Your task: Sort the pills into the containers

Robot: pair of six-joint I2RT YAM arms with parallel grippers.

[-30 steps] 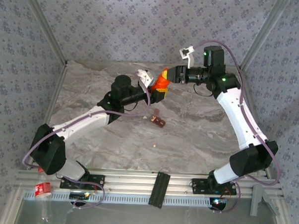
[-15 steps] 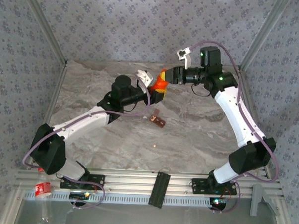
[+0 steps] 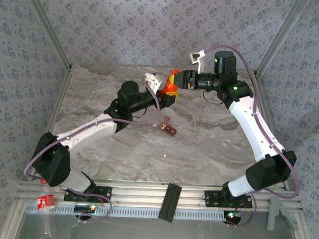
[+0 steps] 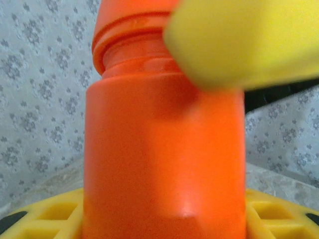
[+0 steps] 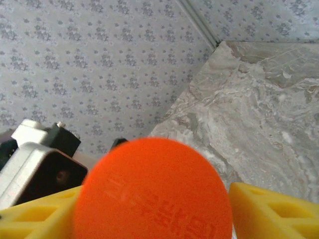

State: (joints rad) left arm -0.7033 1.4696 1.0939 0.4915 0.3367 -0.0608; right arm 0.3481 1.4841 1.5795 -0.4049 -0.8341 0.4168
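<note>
My left gripper [image 3: 167,96] is shut on the orange bottle [image 3: 169,90], holding it above the back middle of the table. In the left wrist view the bottle [image 4: 164,159] stands between yellow fingers [image 4: 45,216]. My right gripper [image 3: 178,78] is at the bottle's cap end, jaws open. In the right wrist view the round orange cap [image 5: 154,191] sits between the yellow fingers [image 5: 271,211], with a gap on the right side. The dark reddish-brown containers [image 3: 169,129] lie on the marble table. One pale pill [image 3: 164,155] lies nearer the front.
A black strip [image 3: 169,201] lies across the metal rail at the near edge. A red and white object [image 3: 46,201] sits at the bottom left. Patterned walls and slanted metal posts [image 3: 49,35] close in the table [image 3: 211,148].
My right gripper's jaws have widened around the cap. The right arm and the bottle have shifted slightly to the left. The left gripper keeps its grip.
</note>
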